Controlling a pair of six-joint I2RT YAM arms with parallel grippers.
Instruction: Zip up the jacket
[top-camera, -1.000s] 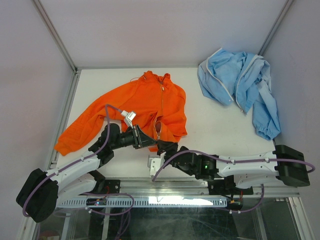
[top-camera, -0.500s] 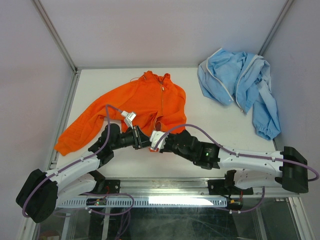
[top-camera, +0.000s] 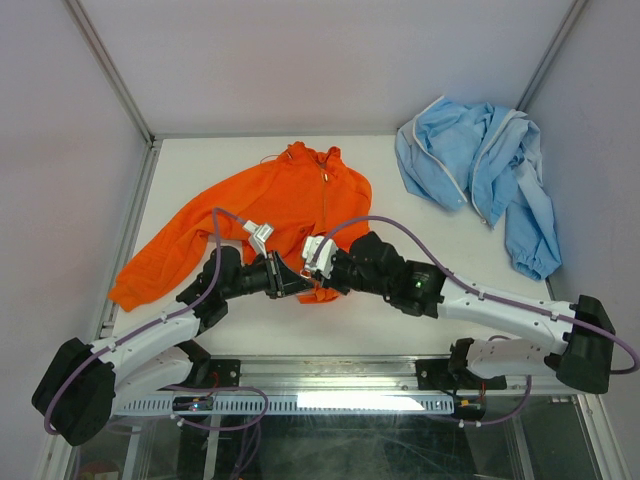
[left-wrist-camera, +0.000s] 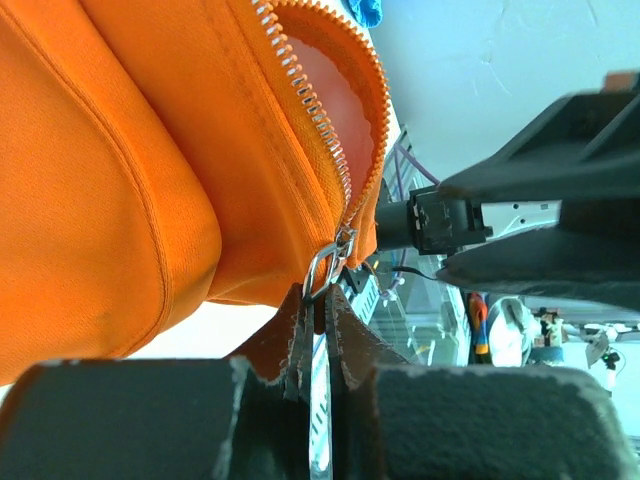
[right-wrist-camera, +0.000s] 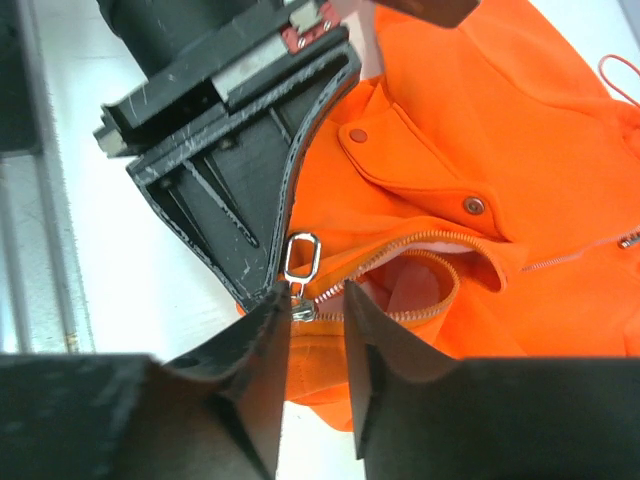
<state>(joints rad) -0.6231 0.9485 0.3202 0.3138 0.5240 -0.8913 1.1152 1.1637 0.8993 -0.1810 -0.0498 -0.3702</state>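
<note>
Because the jacket (top-camera: 290, 205) is soft, light fleece that will bunch if dragged, it needs anchoring below the slider (right-wrist-camera: 299, 312), and the slider itself, small, hard and probably slick, is the part to grip. Just on the near side of the slider, the left tool (left-wrist-camera: 318, 305) is pinched tight on the hem at the zipper's foot. At the slider, the right tool (right-wrist-camera: 313, 293) stands a little open, a finger on either side, gripping nothing yet. The metal pull ring (right-wrist-camera: 302, 255) lies just past the slider. Beyond it the teeth part over pale lining, then the two edges run together toward the collar (top-camera: 310, 155); whether they are meshed I cannot tell. The jacket lies spread on the desk (top-camera: 420, 270), and a blue garment (top-camera: 470, 165) lies well off to the slider's far right.
</note>
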